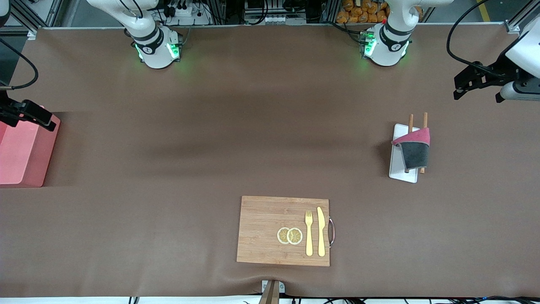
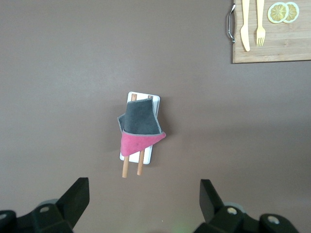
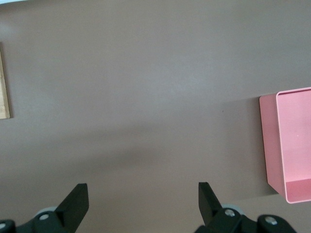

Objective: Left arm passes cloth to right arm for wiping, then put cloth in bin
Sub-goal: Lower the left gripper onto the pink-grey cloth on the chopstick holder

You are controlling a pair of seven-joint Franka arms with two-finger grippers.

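The cloth [image 1: 414,147], crimson-pink on one fold and dark grey on the other, lies draped over two brown sticks on a flat white tray [image 1: 398,169] toward the left arm's end of the table. The left wrist view shows the cloth [image 2: 140,125] on the tray [image 2: 144,95]. My left gripper [image 1: 477,93] hangs open and empty above bare table beside the tray, its gripper [image 2: 145,194] clear of the cloth. The pink bin [image 1: 21,156] stands at the right arm's end. My right gripper [image 1: 30,119] hovers open and empty by the bin [image 3: 291,145], over bare table [image 3: 143,196].
A wooden cutting board [image 1: 283,230] lies near the front edge of the table, carrying a yellow fork [image 1: 309,232], a yellow knife [image 1: 321,231] and two lemon slices [image 1: 290,235]. Brown table cover spreads between the board, the tray and the bin.
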